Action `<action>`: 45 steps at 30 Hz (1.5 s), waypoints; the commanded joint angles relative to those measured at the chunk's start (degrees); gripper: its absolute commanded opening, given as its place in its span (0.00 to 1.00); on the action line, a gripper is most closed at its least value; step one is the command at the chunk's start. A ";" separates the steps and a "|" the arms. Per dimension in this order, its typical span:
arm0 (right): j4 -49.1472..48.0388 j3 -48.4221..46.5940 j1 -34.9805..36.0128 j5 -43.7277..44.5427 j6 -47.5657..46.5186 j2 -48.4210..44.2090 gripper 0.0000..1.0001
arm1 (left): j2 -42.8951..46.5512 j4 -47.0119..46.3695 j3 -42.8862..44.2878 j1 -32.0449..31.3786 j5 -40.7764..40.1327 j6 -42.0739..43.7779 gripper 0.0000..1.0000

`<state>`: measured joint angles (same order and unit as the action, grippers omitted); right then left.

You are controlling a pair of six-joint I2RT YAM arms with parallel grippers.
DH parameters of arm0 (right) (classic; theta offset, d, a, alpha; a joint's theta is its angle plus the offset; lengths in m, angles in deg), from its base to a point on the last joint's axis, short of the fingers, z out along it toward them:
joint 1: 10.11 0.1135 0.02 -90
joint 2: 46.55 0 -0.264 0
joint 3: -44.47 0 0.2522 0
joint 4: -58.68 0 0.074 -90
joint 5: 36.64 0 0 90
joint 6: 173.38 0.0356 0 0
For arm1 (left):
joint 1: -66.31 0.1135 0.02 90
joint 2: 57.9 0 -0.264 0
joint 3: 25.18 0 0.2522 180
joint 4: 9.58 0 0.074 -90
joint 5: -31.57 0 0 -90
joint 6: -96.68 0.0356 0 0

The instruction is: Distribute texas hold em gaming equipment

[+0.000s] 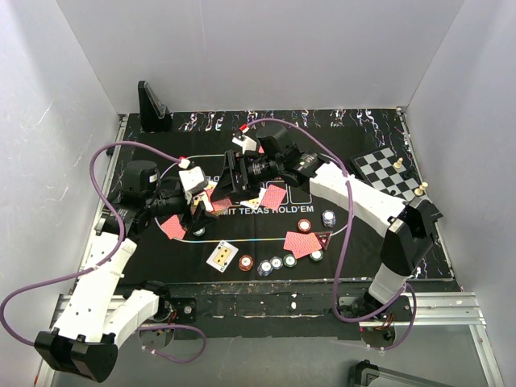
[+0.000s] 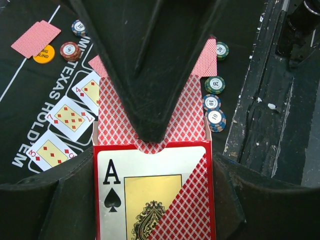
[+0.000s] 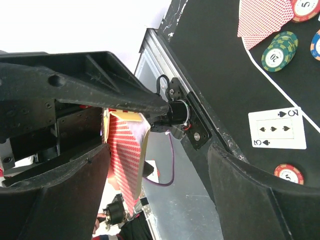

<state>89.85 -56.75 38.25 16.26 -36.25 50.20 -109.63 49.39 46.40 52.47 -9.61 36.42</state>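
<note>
1. The card box (image 2: 155,200), printed with an ace of spades, sits between the fingers of the left gripper (image 2: 152,170). The jaws are clamped on its two long sides.
2. Red-backed cards (image 2: 117,127) stick out of the open end of the box, just beyond the left jaws.
3. A black tapered part reaches over these cards from the far side. Whether it touches them cannot be told.
4. The right gripper (image 3: 160,155) faces the left one with its jaws spread wide. The box and cards stand just beside one of its fingers and are not pinched by it.
5. Below the left jaws, to one side, three face-up cards (image 2: 65,127) with red diamonds lie in a row on the mat (image 1: 363,234).
6. On the other side of the left jaws, three chips (image 2: 211,102) lie close together near the mat's edge.
7. Beyond the left jaws lie an orange disc (image 2: 44,54), a red chip (image 2: 70,51) beside it, and a face-down pair (image 2: 35,38).
8. Beyond the right jaws, a three of spades (image 3: 277,129) lies face up, with green chips (image 3: 279,50) farther out.
9. A chessboard (image 1: 387,169) sits well apart from both grippers, at the mat's corner.
</note>
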 commanded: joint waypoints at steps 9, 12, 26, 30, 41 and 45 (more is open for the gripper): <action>-10.55 4.57 -0.11 -3.94 7.18 -0.77 0.62 | 1.19 -2.94 1.86 -0.04 0.75 -0.64 0.00; -12.31 6.77 -0.89 -4.12 8.23 -2.17 0.59 | 1.19 -2.94 2.21 0.05 1.19 -1.08 0.00; -14.33 11.78 -3.97 -4.65 9.03 -7.27 0.47 | 1.63 -3.11 2.65 0.05 1.90 -2.31 0.00; -15.12 13.27 -5.38 -5.09 9.82 -9.03 0.32 | 2.07 -3.11 2.38 0.05 1.72 -2.14 0.00; -15.39 18.02 -13.89 -7.28 10.35 -16.15 0.06 | 2.68 -2.59 1.50 0.05 1.54 -1.61 0.00; -12.33 18.03 -18.81 -7.99 8.07 -18.52 0.02 | 2.68 -2.41 1.59 -0.04 1.72 -1.61 0.00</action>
<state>75.95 -38.68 23.43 10.03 -25.49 35.44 -108.19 48.69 46.45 52.42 -9.70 34.56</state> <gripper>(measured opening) 0.048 0.644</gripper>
